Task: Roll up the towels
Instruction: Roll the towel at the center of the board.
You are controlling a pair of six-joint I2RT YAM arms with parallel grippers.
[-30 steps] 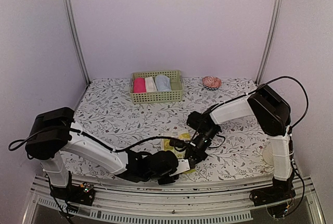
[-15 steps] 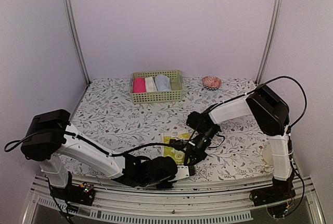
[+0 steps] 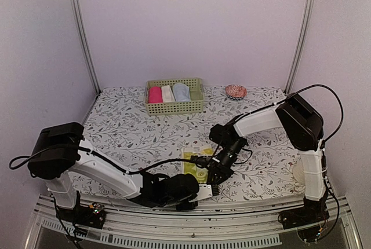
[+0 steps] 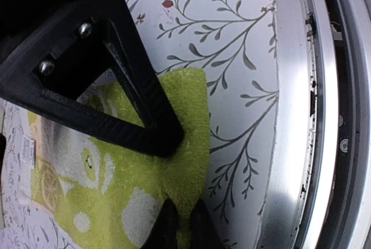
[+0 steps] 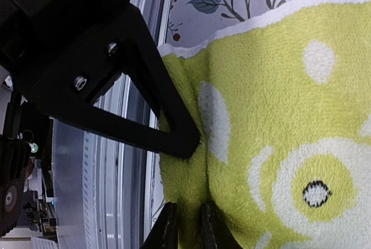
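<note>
Apparently my left gripper clenches the yellow-green towel at its near edge, with my right gripper part open around it, gathering a fold to start the roll.

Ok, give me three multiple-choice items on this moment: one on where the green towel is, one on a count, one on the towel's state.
1. Where is the towel?
A in the basket
B at the near edge of the table
C by the back wall

2. How many rolls are in the basket?
A one
B two
C three

3. The towel is:
A lying mostly flat
B rolled tight
C hanging off the table

Answers:
1 B, the top view shows it just ahead of the arms' bases.
2 C, the pink roll, white roll and blue roll sit side by side.
3 A, both wrist views show it spread on the table, not rolled.
</note>
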